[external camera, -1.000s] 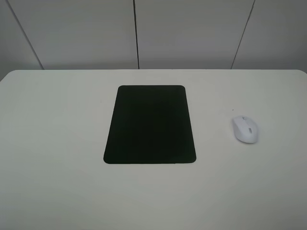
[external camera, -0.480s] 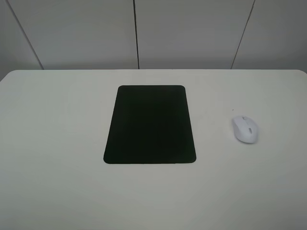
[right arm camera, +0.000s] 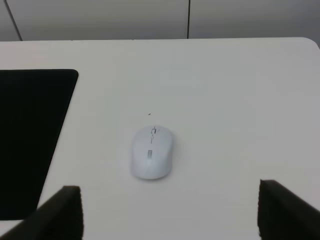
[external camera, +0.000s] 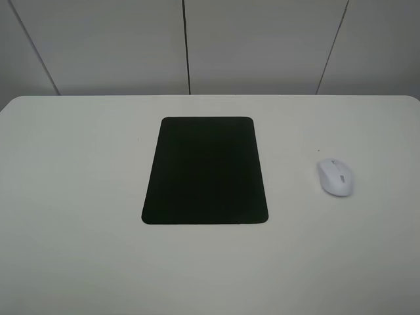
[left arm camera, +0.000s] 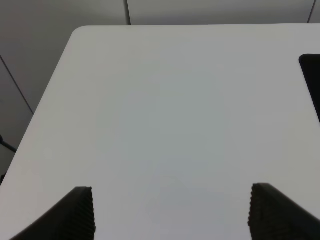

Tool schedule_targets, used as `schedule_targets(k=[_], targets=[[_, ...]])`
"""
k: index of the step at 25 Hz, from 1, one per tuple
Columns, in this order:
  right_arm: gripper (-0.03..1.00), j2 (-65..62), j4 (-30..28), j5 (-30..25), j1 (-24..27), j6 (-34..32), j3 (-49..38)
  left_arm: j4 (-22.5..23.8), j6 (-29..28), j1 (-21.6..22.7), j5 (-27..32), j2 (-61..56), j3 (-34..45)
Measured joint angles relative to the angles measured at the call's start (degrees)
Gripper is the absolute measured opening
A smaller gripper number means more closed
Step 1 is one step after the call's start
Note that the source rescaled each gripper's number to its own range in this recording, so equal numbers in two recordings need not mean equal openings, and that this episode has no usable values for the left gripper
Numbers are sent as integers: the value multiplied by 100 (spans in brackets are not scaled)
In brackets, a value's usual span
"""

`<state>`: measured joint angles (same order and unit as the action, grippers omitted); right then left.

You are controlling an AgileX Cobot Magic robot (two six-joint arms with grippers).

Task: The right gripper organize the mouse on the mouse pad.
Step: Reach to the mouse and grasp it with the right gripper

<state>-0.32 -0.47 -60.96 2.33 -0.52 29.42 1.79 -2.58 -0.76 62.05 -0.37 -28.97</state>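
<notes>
Right of the flat black rectangular mouse pad (external camera: 205,170), well apart, sat the small white oval mouse (external camera: 336,176); right gripper (right arm camera: 169,200) and left gripper (left arm camera: 171,200) both spread wide.

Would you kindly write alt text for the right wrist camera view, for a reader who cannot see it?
A small white mouse lies on a white table, a gap apart from the black mouse pad beside it. The right gripper, seen as two dark fingertips spread wide, is open, short of the mouse and holding nothing.
</notes>
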Motion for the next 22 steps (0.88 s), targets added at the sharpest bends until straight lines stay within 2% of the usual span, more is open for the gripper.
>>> schedule_targets(k=[22], targets=[[46, 0, -84, 0, 0, -24, 0, 0, 0, 0, 0, 0, 0]])
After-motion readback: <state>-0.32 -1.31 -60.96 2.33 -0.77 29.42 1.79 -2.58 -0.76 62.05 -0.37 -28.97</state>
